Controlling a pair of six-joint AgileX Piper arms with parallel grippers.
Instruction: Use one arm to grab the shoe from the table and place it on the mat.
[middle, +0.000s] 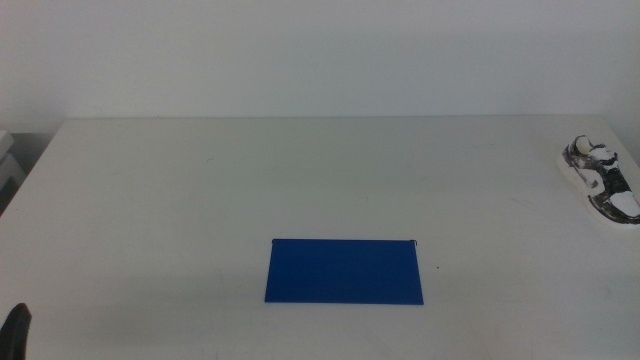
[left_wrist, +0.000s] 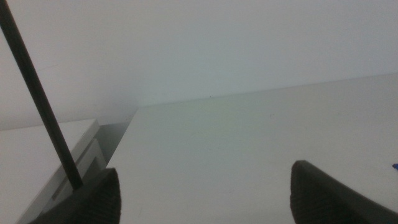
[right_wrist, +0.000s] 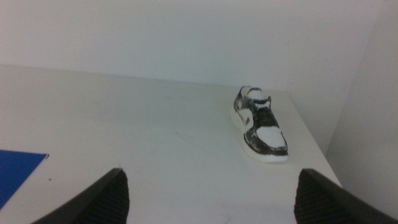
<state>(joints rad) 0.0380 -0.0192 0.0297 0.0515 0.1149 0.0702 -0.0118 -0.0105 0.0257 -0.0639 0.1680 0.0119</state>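
Note:
The shoe (middle: 601, 179), a small white sneaker with black and grey panels, lies at the far right edge of the white table (middle: 200, 200). It also shows in the right wrist view (right_wrist: 259, 123), well ahead of my right gripper (right_wrist: 211, 199), which is open and empty. The deep blue mat (middle: 344, 271) lies flat at the front centre of the table; one corner shows in the right wrist view (right_wrist: 18, 171). My left gripper (left_wrist: 202, 196) is open and empty over the table's left part; only its tip (middle: 15, 330) shows at the middle view's bottom left.
A white wall stands behind the table. A white cabinet (left_wrist: 56, 155) stands off the table's left edge, crossed by a thin black cable (left_wrist: 37, 99). The shoe lies close to the table's right edge (right_wrist: 311, 134).

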